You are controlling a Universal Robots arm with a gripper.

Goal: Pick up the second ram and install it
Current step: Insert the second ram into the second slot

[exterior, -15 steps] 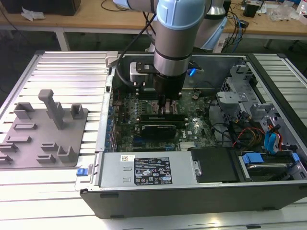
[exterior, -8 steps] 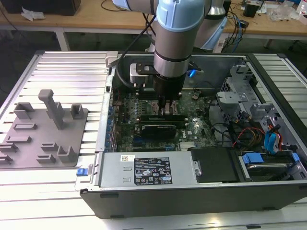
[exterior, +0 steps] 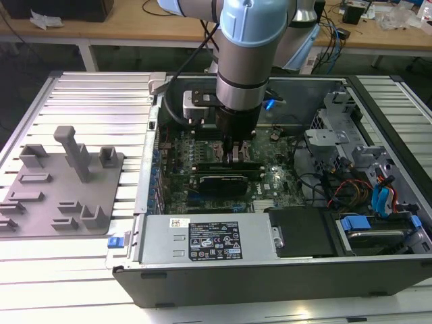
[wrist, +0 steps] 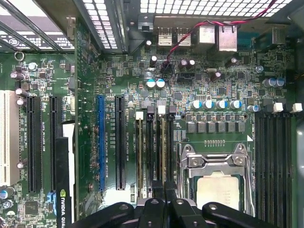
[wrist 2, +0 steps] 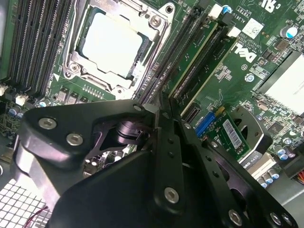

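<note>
The second ram (wrist 2: 194, 58) is a narrow green stick standing in a motherboard slot beside the CPU socket (wrist 2: 116, 42), with a white clip at its far end. In the first wrist view its top edge (wrist: 161, 142) runs straight under my fingers. My gripper (wrist 2: 161, 105) is shut, its black fingertips together over the near end of that stick; I cannot tell if they touch it. Another green stick (wrist 2: 209, 73) sits two slots further from the socket. In the exterior view the gripper (exterior: 236, 154) reaches down into the open computer case.
Empty black slots (wrist: 273, 156) lie on the socket's other side. A graphics card (exterior: 219, 181), the power supply (exterior: 209, 237) and drive cables (exterior: 378, 196) crowd the case. A grey fixture plate (exterior: 61, 182) lies on the exterior view's left.
</note>
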